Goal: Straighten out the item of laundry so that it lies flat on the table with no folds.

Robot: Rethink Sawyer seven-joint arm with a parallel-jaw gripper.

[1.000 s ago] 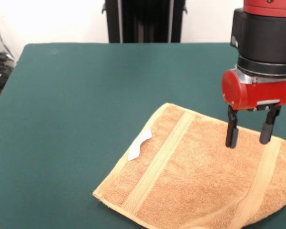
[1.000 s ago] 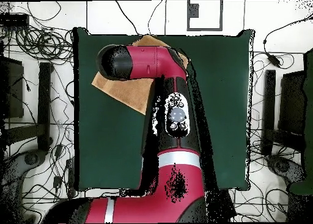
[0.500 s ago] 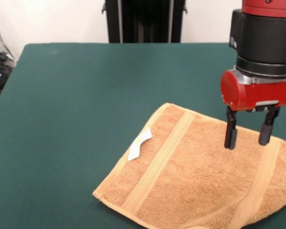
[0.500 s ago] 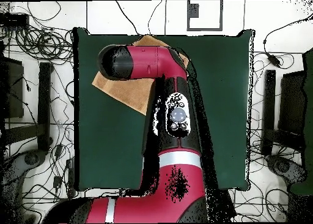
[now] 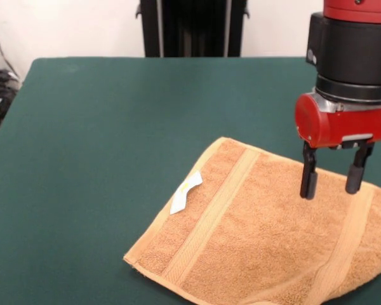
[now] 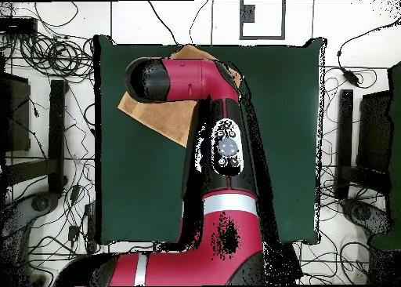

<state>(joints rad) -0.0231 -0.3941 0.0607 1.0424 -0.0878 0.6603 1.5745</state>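
The gripper (image 5: 330, 180), fingers apart and empty, is poised directly above the towel (image 5: 254, 235), spread near the table's (image 5: 101, 127) front edge.

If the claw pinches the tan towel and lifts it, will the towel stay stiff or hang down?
The towel is looped terry lying limp on the table, so it would probably droop. It looks light. The open claw should grip it without slipping.

My arm (image 6: 205, 88) is glossy red with black joints. My wrist (image 5: 352, 54) is a black cylinder with a silver ring, above a red rounded block. My claw (image 5: 330, 181) has two thin black fingers (image 5: 308, 178). From above, a white oval panel (image 6: 227, 147) with buttons and a silver band (image 6: 229, 204) show.
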